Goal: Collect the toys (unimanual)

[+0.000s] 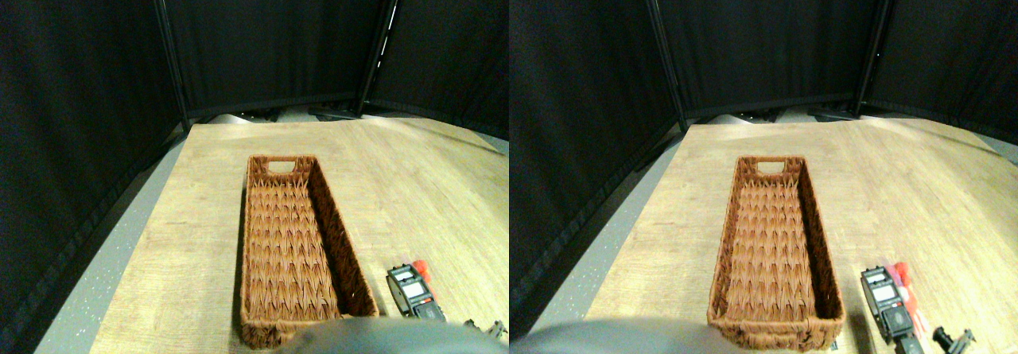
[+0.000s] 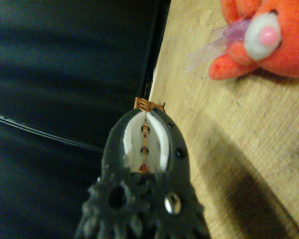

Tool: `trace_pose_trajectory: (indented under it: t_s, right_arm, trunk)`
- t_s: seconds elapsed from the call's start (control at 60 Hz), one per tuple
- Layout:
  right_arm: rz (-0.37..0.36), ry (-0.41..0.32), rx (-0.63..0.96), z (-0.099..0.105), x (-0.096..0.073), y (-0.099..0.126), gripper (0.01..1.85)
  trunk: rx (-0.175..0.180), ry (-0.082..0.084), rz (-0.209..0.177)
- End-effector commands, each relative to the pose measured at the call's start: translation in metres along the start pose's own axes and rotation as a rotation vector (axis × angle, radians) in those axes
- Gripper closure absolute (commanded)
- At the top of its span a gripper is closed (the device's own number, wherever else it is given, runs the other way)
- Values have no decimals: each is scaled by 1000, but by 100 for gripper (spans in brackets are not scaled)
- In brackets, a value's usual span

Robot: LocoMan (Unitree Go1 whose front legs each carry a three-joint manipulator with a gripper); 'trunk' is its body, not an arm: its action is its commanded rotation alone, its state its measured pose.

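One of the toys (image 1: 422, 271), a red-orange plush animal with a white snout, a pink nose and a pale purple ribbon, lies on the wooden board at the lower right. In the wrist view the toy (image 2: 279, 40) lies off to one side of the jaw, apart from it. My right gripper (image 1: 404, 276) is low over the board between that toy and the long brown wicker basket (image 1: 248, 235), close beside the toy. Nothing is in the basket. In the wrist view a bit of the basket's wicker (image 2: 148, 104) shows just past the tip of the gripper (image 2: 145, 117).
The wooden board (image 1: 413, 179) stretches from the basket to black curtain panels (image 1: 270, 44) at the back and sides. Grey floor (image 1: 103, 266) runs along the board's left edge. A black frame pole (image 1: 374, 52) stands at the back right.
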Motion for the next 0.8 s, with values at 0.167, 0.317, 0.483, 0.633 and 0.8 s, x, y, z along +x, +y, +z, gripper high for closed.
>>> trace_pose_trajectory:
  t_s: [0.167, 0.317, 0.483, 0.633, 0.8]
  right_arm:
    - [7, -29, -14, 10, 1, -1, 173]
    - [7, -27, -5, 13, 2, -2, 172]
    - [24, -36, 55, 13, 4, -3, 170]
    - [7, -65, 264, 11, 9, -7, 152]
    - [-7, -51, 438, 9, 18, -17, 146]
  trunk:
    - [-13, -3, -5]
    - [-18, -5, -3]
    - [-21, -2, -6]
    - [-23, 5, -18]
    - [-32, 19, -35]
